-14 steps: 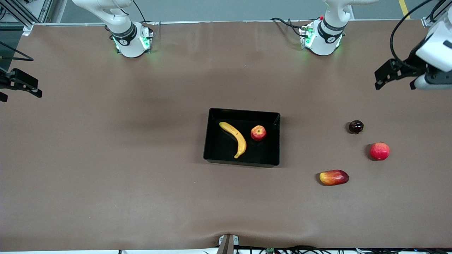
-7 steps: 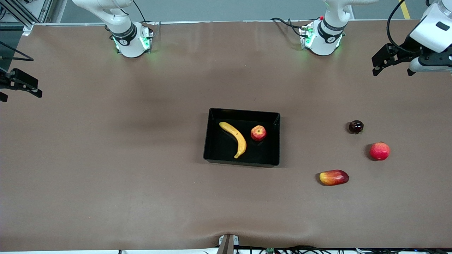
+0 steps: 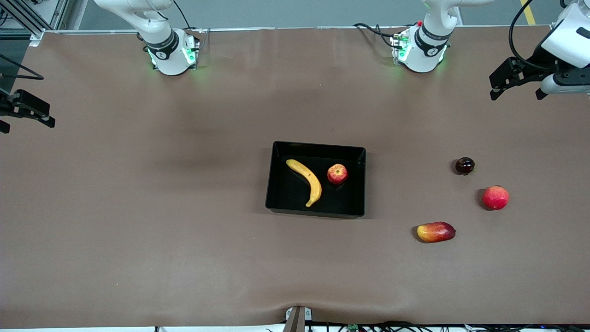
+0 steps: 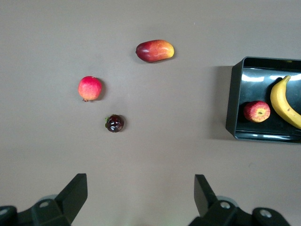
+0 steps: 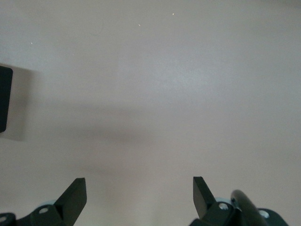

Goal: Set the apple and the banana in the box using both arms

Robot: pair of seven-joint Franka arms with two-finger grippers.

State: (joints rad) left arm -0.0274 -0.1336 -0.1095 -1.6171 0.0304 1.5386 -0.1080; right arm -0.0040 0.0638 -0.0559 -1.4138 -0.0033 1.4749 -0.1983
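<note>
The black box (image 3: 269,184) stands mid-table. The yellow banana (image 3: 306,181) and the small red apple (image 3: 337,174) lie in it, side by side and apart. My left gripper (image 3: 516,94) is open and empty, up over the left arm's end of the table, well away from the box. My right gripper (image 3: 26,125) is open and empty over the right arm's end. The left wrist view shows the open left gripper (image 4: 141,193), the box (image 4: 231,103), the apple (image 4: 256,111) and the banana (image 4: 284,103). The right wrist view shows the open right gripper (image 5: 139,195) over bare table and a box corner (image 5: 4,99).
Three loose fruits lie between the box and the left arm's end: a dark round fruit (image 3: 464,165), a pinkish-red round fruit (image 3: 495,197), and an oblong red-and-yellow fruit (image 3: 435,232) nearest the front camera. Cables lie by the left arm's base (image 3: 421,50).
My left gripper has moved up and toward the robots' edge of the table, staying open. The right arm, the box and the fruits have not moved.
</note>
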